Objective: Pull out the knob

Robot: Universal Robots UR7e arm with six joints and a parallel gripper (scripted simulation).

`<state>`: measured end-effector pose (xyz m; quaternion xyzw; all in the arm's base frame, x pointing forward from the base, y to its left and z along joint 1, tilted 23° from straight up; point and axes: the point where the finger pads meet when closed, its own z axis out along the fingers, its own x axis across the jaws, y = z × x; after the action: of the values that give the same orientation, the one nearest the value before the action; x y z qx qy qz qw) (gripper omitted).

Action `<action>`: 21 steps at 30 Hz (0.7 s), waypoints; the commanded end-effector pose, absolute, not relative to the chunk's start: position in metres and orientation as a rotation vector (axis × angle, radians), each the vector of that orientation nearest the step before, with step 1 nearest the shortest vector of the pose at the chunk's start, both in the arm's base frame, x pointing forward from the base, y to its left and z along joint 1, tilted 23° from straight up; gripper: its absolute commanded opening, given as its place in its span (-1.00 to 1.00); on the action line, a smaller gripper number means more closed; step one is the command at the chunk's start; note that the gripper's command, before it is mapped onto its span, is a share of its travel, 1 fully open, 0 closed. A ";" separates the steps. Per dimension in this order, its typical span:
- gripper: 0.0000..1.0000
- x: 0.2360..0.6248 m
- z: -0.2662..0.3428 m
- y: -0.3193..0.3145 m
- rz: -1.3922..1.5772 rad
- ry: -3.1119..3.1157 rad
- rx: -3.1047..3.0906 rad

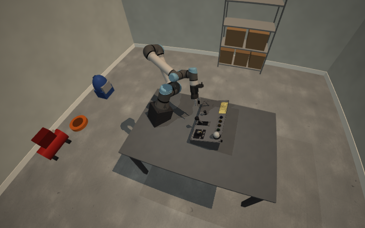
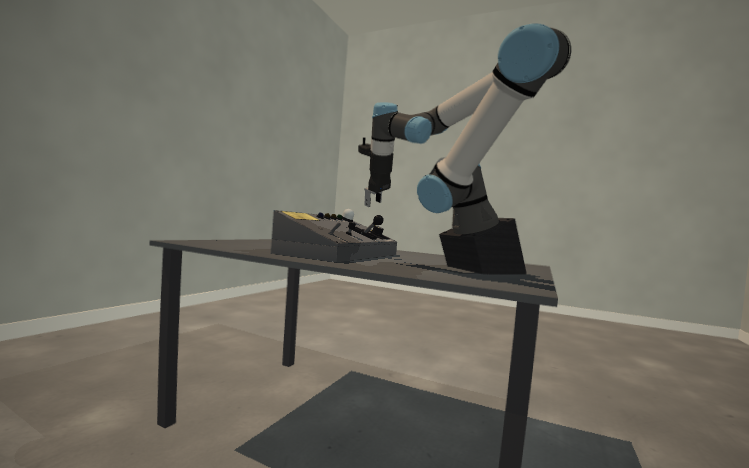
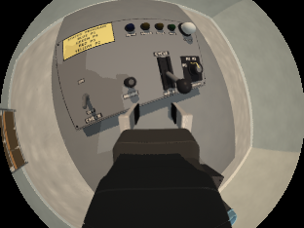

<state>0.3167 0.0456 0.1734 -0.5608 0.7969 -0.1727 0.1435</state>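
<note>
Grey-walled room, concrete floor, dark table (image 1: 251, 170) in the middle. Console (image 1: 192, 135) on the table, sloped face up, near the arm's black pedestal (image 1: 152, 120). Gripper (image 2: 372, 198) pointing straight down, hovering above the console's near edge, touching nothing. Fingers spread fully wide, nothing between them. On the panel from the wrist view: yellow label plate (image 3: 88, 40) top left, row of small coloured buttons (image 3: 151, 27) along the top, white ball knob (image 3: 189, 27) at the row's right end, small black knob (image 3: 131, 82) mid-panel, black ball-topped lever (image 3: 185, 86) to its right, small toggle (image 3: 86, 101) lower left. MODE marking too small to read; cannot tell which control carries it. Shelf rack (image 1: 276, 27) with brown boxes by the far wall.
</note>
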 end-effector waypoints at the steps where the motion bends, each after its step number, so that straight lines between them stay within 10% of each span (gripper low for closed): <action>1: 1.00 0.320 0.172 0.024 -0.420 2.343 -1.623; 21: 1.00 0.322 0.187 -0.056 -0.132 2.392 -1.496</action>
<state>0.3228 -0.0412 0.1815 -0.5324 0.8319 -0.0593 0.1446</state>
